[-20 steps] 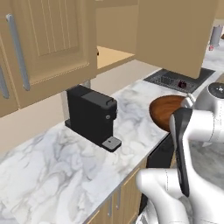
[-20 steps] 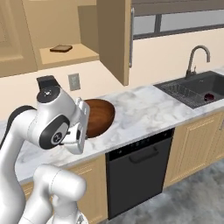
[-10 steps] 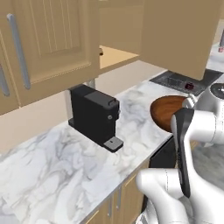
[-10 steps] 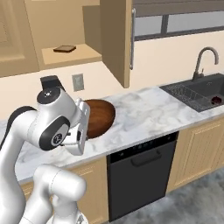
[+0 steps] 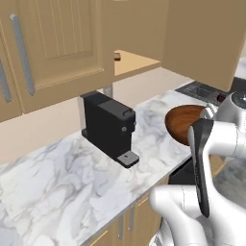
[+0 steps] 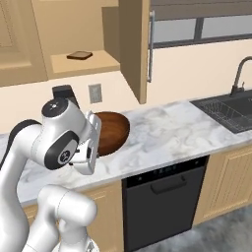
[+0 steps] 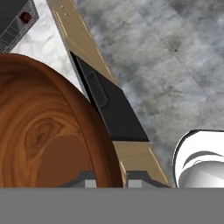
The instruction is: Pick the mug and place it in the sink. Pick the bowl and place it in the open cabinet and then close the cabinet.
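Carrying the bowl [image 7: 48, 135] pinched by its rim, your claw [image 7: 107, 177] risks clipping the open cabinet [image 6: 134, 44] door or letting it slip.

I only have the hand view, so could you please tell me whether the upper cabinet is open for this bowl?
Observer: Yes, the cabinet door stands swung open, above the counter.
Operator: Thank you. Is its shelf free?
Observer: Mostly; one small flat dark item lies on it.
Operator: And how is the bowl oriented?
Observer: The bowl is tipped on edge above the counter, its rim in the shut pincer.
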